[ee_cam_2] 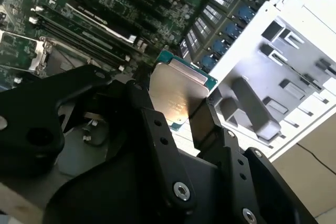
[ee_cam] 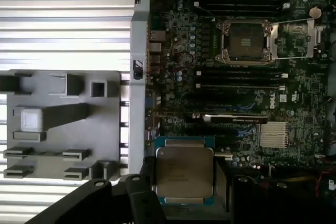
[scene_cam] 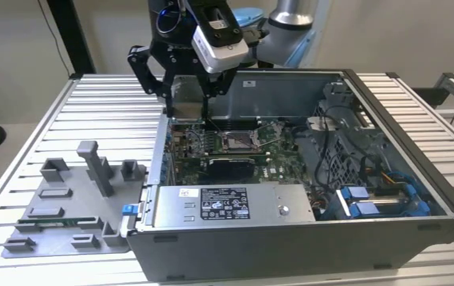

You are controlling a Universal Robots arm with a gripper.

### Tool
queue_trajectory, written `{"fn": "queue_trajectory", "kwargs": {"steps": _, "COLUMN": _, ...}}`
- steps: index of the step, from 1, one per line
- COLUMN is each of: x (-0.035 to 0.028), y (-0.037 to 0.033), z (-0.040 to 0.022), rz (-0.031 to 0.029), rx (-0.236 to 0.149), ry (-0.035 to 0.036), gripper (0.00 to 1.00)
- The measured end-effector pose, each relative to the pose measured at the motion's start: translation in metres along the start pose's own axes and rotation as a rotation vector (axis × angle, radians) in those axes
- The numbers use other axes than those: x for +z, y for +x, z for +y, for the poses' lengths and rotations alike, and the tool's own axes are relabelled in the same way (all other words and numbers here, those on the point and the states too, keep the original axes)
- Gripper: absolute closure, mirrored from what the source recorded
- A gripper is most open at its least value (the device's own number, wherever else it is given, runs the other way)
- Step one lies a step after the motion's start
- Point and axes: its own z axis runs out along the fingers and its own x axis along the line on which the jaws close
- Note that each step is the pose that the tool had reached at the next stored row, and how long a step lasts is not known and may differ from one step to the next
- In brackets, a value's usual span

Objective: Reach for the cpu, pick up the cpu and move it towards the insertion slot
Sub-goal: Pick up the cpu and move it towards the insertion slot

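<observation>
**CPU in my hand, above the open computer case**

I am gripping the cpu in my hand: my two black fingers are closing on its opposite edges, and the chip is sitting flat between them with its silvery top face showing in both wrist views. In the second wrist view the cpu is catching the light, its green rim showing along the far edge.

I am hanging over the open computer case, near its wall on the exterior view's left, at the back of the slatted metal table. In the exterior view my hand is holding the chip above the green motherboard, clear of the board and not touching it.

The insertion slot is lying open on the motherboard, its shiny metal frame around a dark centre, with the hinged cover plate folded out just beside it. The slot is well apart from the chip, further in across the board; the long black memory slots are lying between the two.

Outside the case, on the table, the grey fixture tray is standing with its upright posts, and a thin green memory stick is resting in it near the table's front edge.
</observation>
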Motion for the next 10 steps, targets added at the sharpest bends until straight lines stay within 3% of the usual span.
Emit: {"fn": "queue_trajectory", "kwargs": {"steps": 10, "x": -0.0007, "y": -0.0250, "z": 0.0002, "rz": 0.0037, "rx": 0.000, "ry": 0.0000, "gripper": 1.00}}
